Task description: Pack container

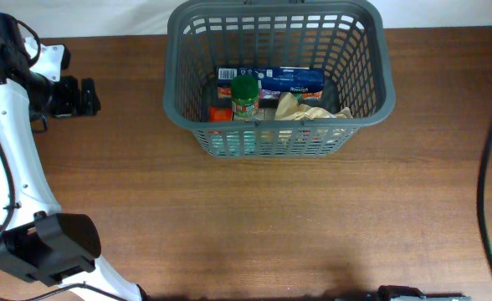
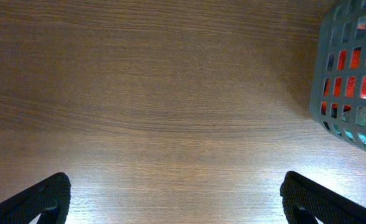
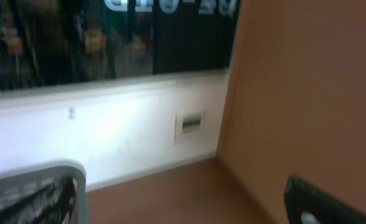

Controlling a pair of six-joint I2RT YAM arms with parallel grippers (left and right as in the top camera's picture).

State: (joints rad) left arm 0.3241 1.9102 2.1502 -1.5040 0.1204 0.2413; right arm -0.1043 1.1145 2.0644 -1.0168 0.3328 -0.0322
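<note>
Basket (image 1: 271, 140) sits at the far middle of the brown wooden counter (image 1: 271, 226), with a blue box (image 1: 271, 81), a green-lid jar (image 1: 245, 99) and a crumpled bag (image 1: 309, 110) inside. Left gripper (image 1: 87, 96) hangs off to its side, spread wide and empty, probably just keeping clear. Right gripper (image 3: 183, 199) looks spread too and faces a white wall (image 3: 121, 130).

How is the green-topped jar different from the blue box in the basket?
The jar stands upright, while the blue box lies flat. The jar is round with a green lid, and the blue box is long and rectangular. From above, the jar looks shorter across than the blue box. Both sit inside the grey basket, close together.
</note>
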